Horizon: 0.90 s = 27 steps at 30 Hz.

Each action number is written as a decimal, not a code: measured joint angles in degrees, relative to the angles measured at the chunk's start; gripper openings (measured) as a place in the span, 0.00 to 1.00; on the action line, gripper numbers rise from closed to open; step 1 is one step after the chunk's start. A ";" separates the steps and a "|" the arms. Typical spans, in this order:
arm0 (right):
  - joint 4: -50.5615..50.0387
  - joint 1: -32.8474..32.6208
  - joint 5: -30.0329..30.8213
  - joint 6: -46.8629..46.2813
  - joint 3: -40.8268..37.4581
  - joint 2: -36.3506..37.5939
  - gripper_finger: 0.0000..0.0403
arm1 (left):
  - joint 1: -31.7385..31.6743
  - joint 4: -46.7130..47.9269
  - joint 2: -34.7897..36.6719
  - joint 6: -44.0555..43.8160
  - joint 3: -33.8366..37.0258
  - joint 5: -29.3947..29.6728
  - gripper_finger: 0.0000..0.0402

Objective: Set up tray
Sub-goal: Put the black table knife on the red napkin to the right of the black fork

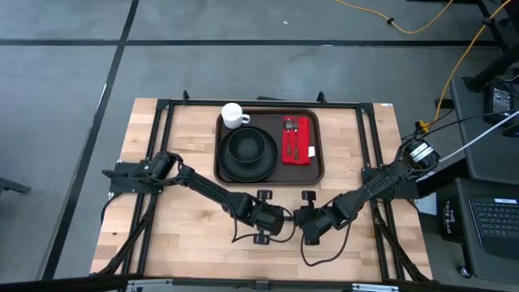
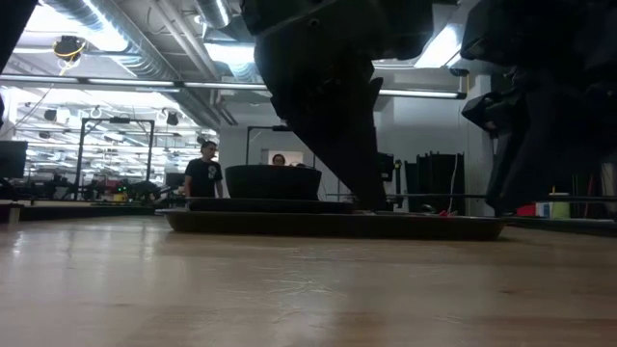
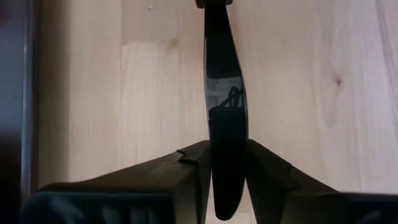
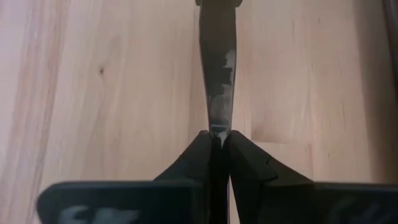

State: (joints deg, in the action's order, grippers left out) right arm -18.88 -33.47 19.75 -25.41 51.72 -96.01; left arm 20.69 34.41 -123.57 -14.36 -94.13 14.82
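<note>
Both pairs of fingers are at one slim dark object: the left fingers (image 3: 186,171) are slightly parted around it over bare wood, and the right fingers (image 4: 202,158) hold it, each wrist view showing pale planks beyond the tips. The left gripper (image 1: 285,219) and right gripper (image 1: 298,219) sit near each other, tips facing, low over the near middle of the worktop (image 1: 186,227), with both arms folded in from the sides. Nothing lies between them and the tray (image 1: 318,166), which rests flat on the worktop just beyond the grippers, at the far middle. It is dark brown, rectangular, with rounded corners and a raised rim. On its left part sits a round black plate (image 1: 235,170) with a black bowl (image 1: 247,146) in it; a white mug (image 1: 233,115) stands at the far left corner; a red napkin (image 1: 300,154) lies along the right part with cutlery (image 1: 293,139) on it. In the low view the tray's rim (image 2: 328,225) is a dark band across the wood, partly hidden by the arms hanging in front; two people (image 2: 204,172) show in the room far behind.
</note>
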 joint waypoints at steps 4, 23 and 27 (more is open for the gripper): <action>0.07 0.00 -0.09 0.17 0.00 -0.02 0.10 | 0.00 -0.17 0.02 0.39 -0.02 0.26 0.23; 0.22 0.00 -0.07 -2.63 0.00 0.10 0.10 | 1.85 12.00 10.39 5.23 -0.07 2.32 0.31; 0.37 0.37 0.16 -2.83 0.00 0.20 0.10 | 2.88 15.09 14.01 6.63 -0.07 7.03 0.24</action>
State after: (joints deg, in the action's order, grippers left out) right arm -18.50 -33.10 19.92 -28.24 51.72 -95.81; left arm 23.56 49.49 -109.56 -7.73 -94.19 21.85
